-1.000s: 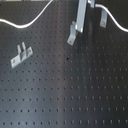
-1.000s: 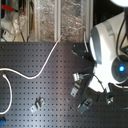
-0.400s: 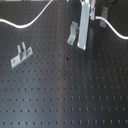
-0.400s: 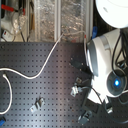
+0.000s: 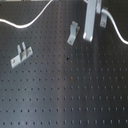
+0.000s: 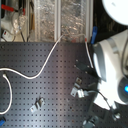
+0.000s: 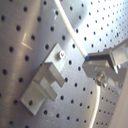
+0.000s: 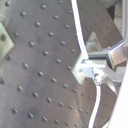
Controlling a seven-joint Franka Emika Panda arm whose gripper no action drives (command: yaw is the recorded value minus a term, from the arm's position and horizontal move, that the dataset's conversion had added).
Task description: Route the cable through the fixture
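No readable writing; jaws gripping cable beside bracket.

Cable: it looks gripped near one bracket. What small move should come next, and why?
Probably ease the gripper toward the nearest bracket. In both wrist views the cable runs taut from the shut fingertips but lies beside that bracket, not in its slot.

Exterior views soft, low-res; wrist views blurred, glare on perforated board; uneven lighting.
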